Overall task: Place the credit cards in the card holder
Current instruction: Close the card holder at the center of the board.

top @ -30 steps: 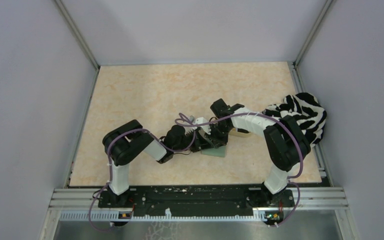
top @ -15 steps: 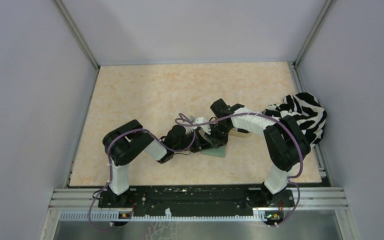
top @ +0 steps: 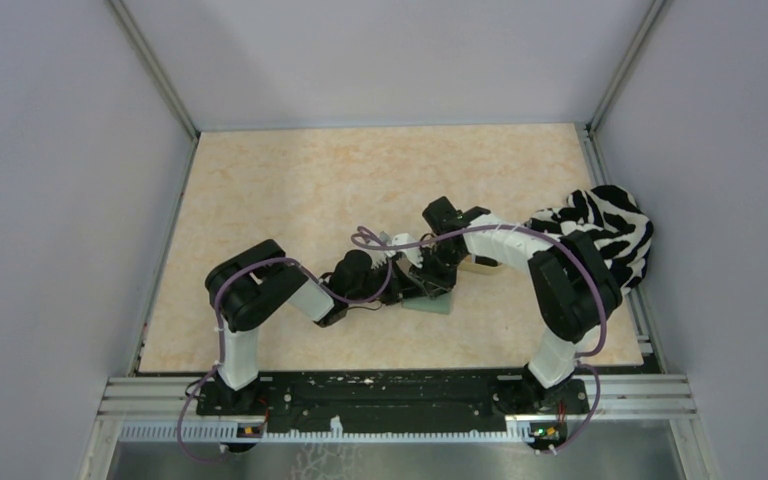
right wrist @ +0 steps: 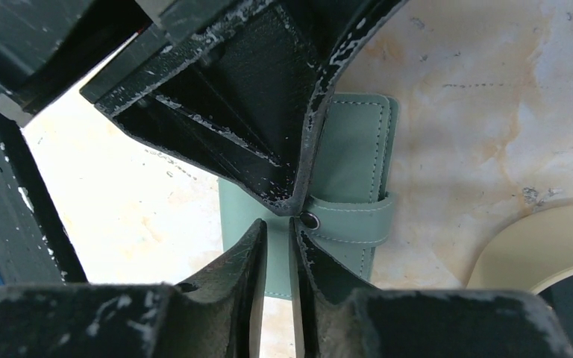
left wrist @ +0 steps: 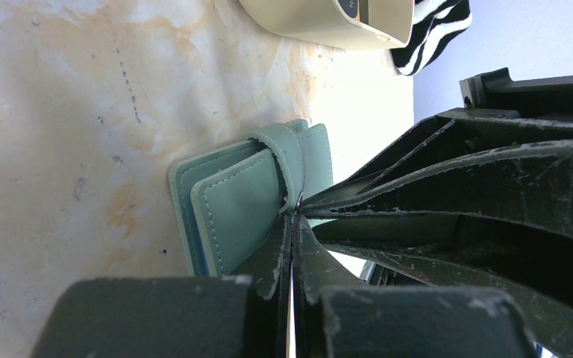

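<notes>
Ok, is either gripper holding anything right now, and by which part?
The left gripper appears to pinch the card holder by its strap tip; the right gripper holds nothing.

left arm, right arm: reaching inward, nearly meeting | left fingers: pressed together | right fingers: narrowly parted

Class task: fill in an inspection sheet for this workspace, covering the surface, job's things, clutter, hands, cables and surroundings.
Surface: beige marbled table top, lightly stained.
Job's things: card holder closed and lying flat, strap across it; credit cards, nothing seen.
Clutter: tan tray; zebra-striped cloth at the right edge.
Hands: left hand shut, tips at the strap; right hand slightly open over the holder.
Cables: purple cables looped along both arms.
Surroundings: pale walls; metal rail at the near edge.
</notes>
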